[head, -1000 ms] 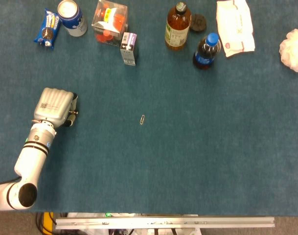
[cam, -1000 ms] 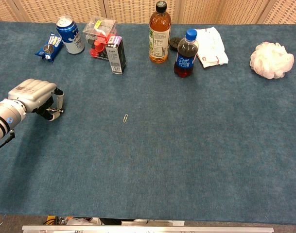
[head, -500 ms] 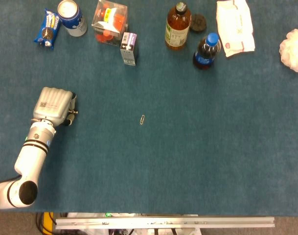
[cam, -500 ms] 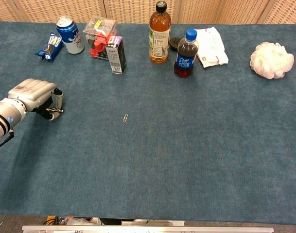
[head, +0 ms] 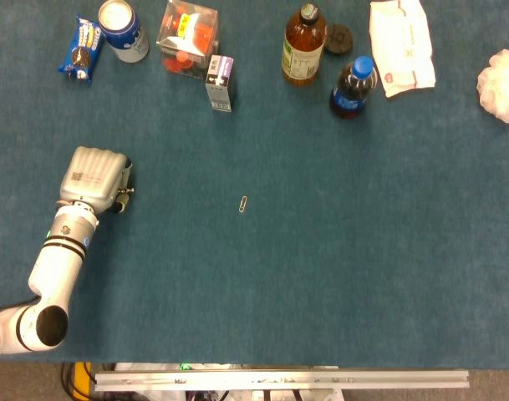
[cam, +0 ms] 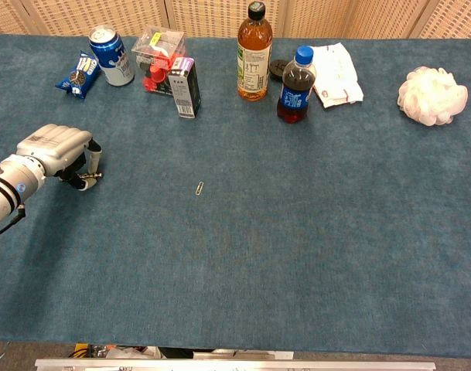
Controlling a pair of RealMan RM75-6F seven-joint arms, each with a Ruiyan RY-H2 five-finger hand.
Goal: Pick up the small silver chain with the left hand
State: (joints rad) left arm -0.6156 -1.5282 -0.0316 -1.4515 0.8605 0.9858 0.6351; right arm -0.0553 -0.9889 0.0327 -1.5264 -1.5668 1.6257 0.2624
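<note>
the left hand (head: pixel 94 177) is at the left part of the blue table (head: pixel 338 276), its back turned up and its fingers curled under; a thin metal bit shows at its right edge, but i cannot tell if the fingers pinch anything. the right hand is not seen in any view.

the small silver chain (head: pixel 243 204) lies flat on the cloth near the middle of the table, well apart from the left hand and to the right of it. it is very small; its long axis runs nearly toward and away from the robot, with the far end leaning a little to the right.

along the far edge there are some containers. a clear box (head: pixel 187 38) holds red and orange pieces, and a small carton (head: pixel 220 83) stands just in front of it. a blue can (head: pixel 123 29) stands beside a snack packet (head: pixel 80 48). an amber bottle (head: pixel 303 46) is filled with brown liquid, with a dark lid (head: pixel 338 38) next to it. a dark soda bottle (head: pixel 352 87) with a blue cap stands near a white pouch (head: pixel 400 46). a white puff (head: pixel 501 73) is at the far right.
</note>
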